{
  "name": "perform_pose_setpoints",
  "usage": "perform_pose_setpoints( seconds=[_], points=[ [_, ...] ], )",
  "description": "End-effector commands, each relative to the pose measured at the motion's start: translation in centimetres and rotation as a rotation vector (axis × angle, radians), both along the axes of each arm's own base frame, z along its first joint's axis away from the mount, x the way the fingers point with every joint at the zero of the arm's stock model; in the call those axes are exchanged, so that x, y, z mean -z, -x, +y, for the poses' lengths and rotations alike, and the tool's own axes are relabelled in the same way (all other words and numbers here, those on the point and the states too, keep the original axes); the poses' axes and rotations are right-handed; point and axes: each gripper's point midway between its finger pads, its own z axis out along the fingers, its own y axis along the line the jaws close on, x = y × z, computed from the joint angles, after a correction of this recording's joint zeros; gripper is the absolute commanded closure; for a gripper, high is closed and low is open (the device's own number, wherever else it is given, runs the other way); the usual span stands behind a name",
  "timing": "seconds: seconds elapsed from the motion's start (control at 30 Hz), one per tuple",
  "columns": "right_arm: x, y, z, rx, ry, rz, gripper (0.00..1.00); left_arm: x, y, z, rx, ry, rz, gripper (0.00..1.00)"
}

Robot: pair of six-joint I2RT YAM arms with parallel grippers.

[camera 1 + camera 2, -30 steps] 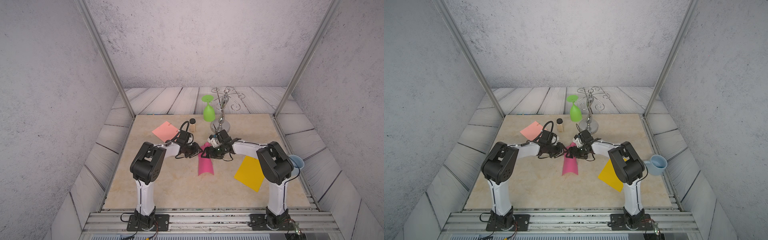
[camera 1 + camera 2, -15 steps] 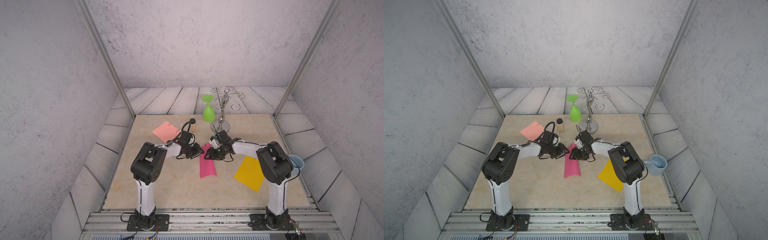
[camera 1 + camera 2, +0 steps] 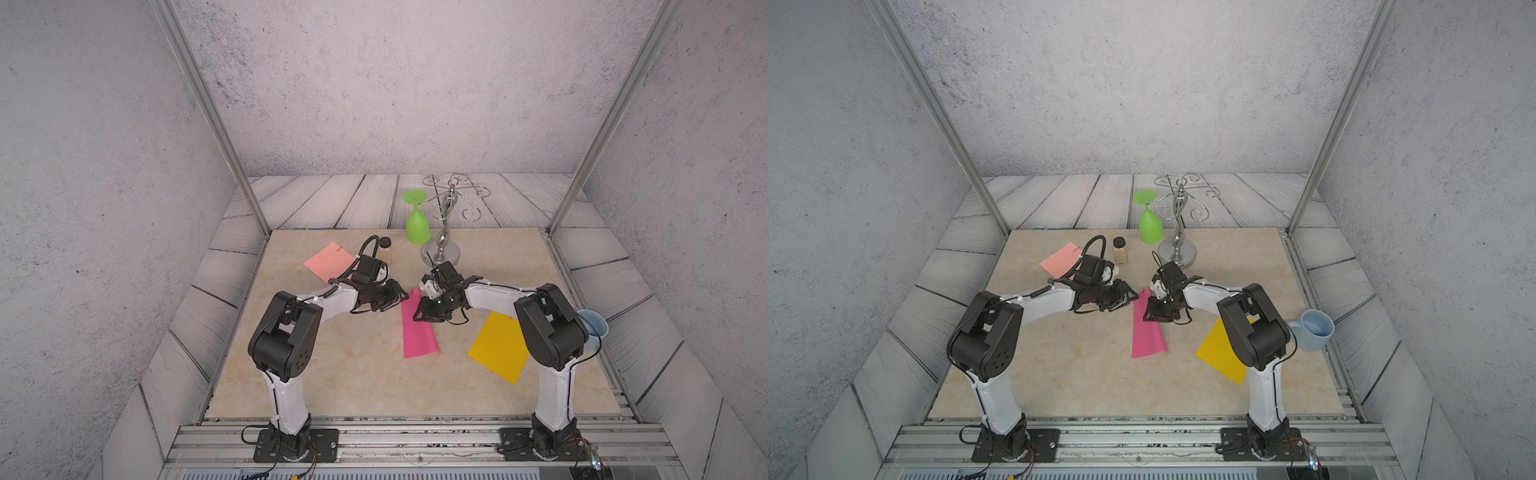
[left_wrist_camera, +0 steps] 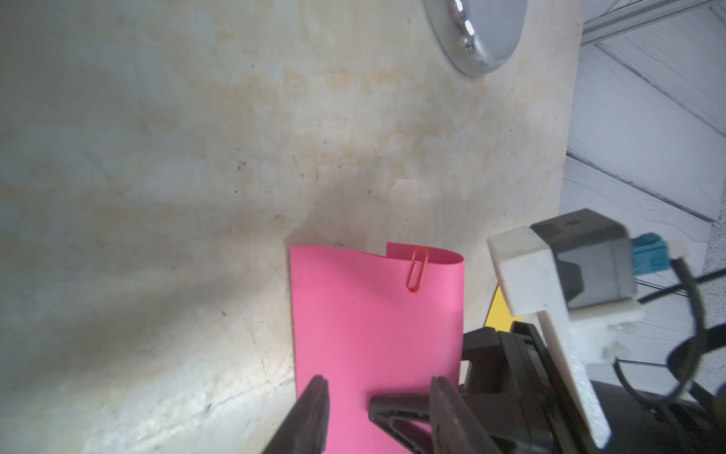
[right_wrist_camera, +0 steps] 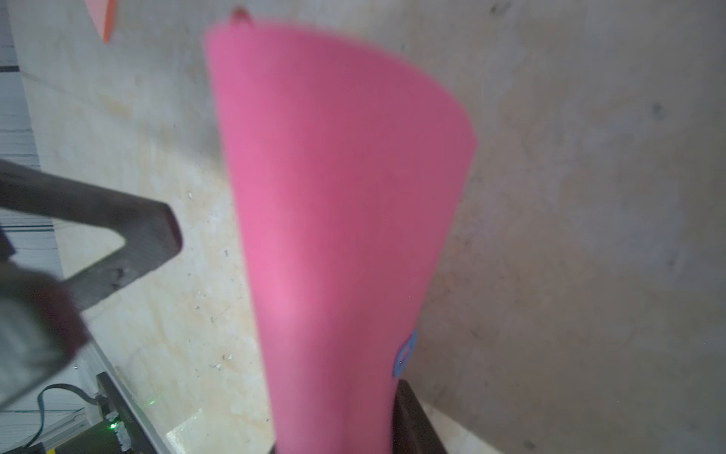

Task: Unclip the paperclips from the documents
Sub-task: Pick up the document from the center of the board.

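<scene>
Magenta sheet [image 3: 417,332] mid-mat [image 3: 332,374], curled, far end raised between arms. Right gripper [image 3: 419,316] at that end, sheet running between jaws; clamped or not, cannot tell (view blurred). Blue clip [image 5: 405,353] on sheet edge just beside jaw; red clip [image 4: 417,269] on curled edge. Left gripper [image 3: 401,296] released, jaws apart, near sheet's far end. Mug [image 3: 1311,330] right, at mat's edge; capped jar [image 3: 1120,252] far, left of centre, contents unclear.

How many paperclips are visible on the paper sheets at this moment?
3. A reddish paperclip and a blue paperclip sit on edges of the magenta sheet; a third paperclip is on the salmon sheet. The yellow sheet is partly hidden, so more may exist.
</scene>
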Motion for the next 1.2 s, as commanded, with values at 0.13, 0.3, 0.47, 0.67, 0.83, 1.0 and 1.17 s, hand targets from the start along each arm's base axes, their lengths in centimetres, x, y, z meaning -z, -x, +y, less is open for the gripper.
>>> perform_pose_setpoints(
  seconds=[0.13, 0.3, 0.47, 0.67, 0.83, 1.0, 1.17],
  points=[
    [-6.6, -0.1, -0.2, -0.024, -0.211, -0.047, 0.75, -2.5, -0.3, 2.4, -0.016, -0.027, -0.058, 0.53],
    [-9.2, 0.7, -0.9, -0.075, -0.364, -0.031, 0.74, -4.2, 0.4, 2.5, 0.029, 0.024, -0.104, 0.52],
    [-11.4, 1.8, -2.1, -0.109, -0.493, -0.027, 0.73, -7.3, 1.5, 1.4, 0.109, 0.139, -0.207, 0.5],
    [-13.7, 2.9, -2.3, -0.142, -0.575, -0.039, 0.72, -10.1, 2.5, 0.1, 0.193, 0.263, -0.286, 0.49],
    [-15.4, 2.8, -1.8, -0.151, -0.648, -0.041, 0.72, -11.1, 2.5, -0.4, 0.217, 0.315, -0.315, 0.48],
    [-16.0, 2.9, -1.6, -0.159, -0.664, -0.035, 0.71, -12.1, 2.6, -0.8, 0.232, 0.362, -0.339, 0.47],
    [-15.8, 3.2, -0.7, -0.185, -0.675, -0.017, 0.72, -13.6, 3.0, -1.4, 0.262, 0.416, -0.362, 0.47]
  ],
)
